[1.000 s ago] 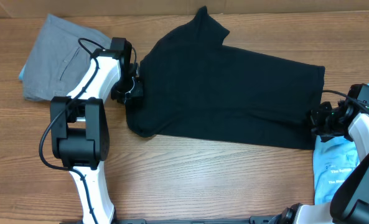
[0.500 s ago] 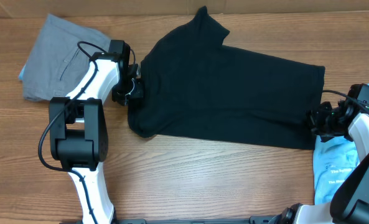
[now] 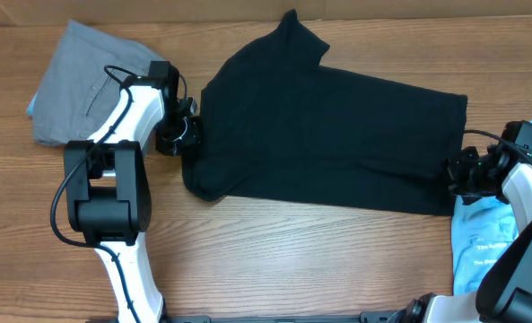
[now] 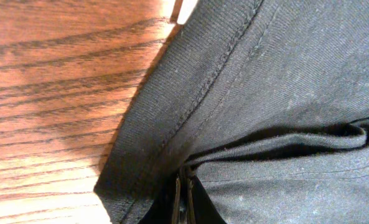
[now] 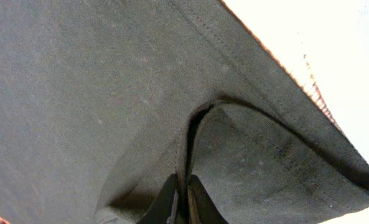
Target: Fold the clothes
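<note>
The black T-shirt (image 3: 328,135) lies spread across the middle of the wooden table, one sleeve pointing to the far edge. My left gripper (image 3: 183,136) is shut on its left edge; the left wrist view shows the fingers (image 4: 184,202) pinching a fold of black cloth (image 4: 284,93). My right gripper (image 3: 454,172) is shut on the shirt's right hem; its fingers (image 5: 181,202) clamp a fold of black fabric (image 5: 97,93). Grey trousers (image 3: 82,81) lie folded at the far left. A light-blue printed shirt (image 3: 481,242) lies at the right under my right arm.
The wooden table (image 3: 292,260) shows bare wood in front of the T-shirt. The left arm's base (image 3: 190,317) stands at the front left. A cardboard-coloured wall edge runs along the table's far side.
My left gripper has pulled slightly toward the front with the shirt's edge, stretching that side a little. The right gripper and the hem it holds have stayed in place.
</note>
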